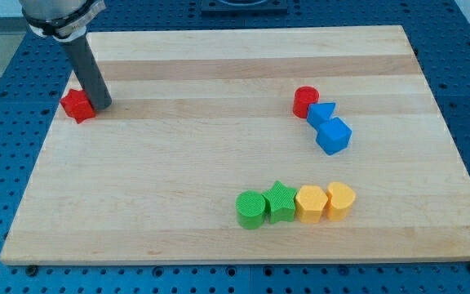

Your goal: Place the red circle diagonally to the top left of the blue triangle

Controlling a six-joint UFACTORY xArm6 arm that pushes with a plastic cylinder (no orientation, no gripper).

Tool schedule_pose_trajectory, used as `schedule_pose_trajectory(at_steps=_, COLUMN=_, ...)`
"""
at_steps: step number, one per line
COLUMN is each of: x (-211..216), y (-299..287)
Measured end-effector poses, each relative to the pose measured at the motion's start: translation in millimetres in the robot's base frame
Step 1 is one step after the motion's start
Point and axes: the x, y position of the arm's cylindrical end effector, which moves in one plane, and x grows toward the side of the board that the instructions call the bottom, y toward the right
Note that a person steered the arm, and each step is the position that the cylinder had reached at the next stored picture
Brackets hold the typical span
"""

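The red circle (305, 100) stands at the view's right, touching the upper left side of the blue triangle (321, 113). A blue cube (334, 135) sits just below and to the right of the triangle, touching it. My tip (102, 105) rests on the board at the view's far left, right against a red star-like block (78, 105). The tip is far from the red circle and the blue triangle.
A row of blocks lies near the view's bottom: a green circle (250, 210), a green star (280, 202), a yellow hexagon (310, 204) and a yellow rounded block (340, 201). The wooden board (178, 163) is edged by blue perforated table.
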Motion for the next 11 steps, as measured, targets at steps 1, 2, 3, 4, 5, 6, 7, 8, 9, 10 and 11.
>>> schedule_pose_trajectory(at_steps=1, x=-3.1, y=17.8)
schedule_pose_trajectory(at_steps=2, x=-46.8, y=99.7)
schedule_pose_trajectory(at_steps=3, x=-68.7, y=208.2)
schedule_pose_trajectory(at_steps=4, x=-68.2, y=341.2)
schedule_pose_trajectory(at_steps=5, x=-52.9, y=445.3)
schedule_pose_trajectory(at_steps=6, x=-14.4, y=424.3)
schedule_pose_trajectory(at_steps=7, x=-0.5, y=392.8)
schedule_pose_trajectory(at_steps=8, x=16.2, y=371.6)
schedule_pose_trajectory(at_steps=9, x=16.1, y=341.7)
schedule_pose_trajectory(at_steps=10, x=13.9, y=327.3)
schedule_pose_trajectory(at_steps=11, x=8.0, y=307.4)
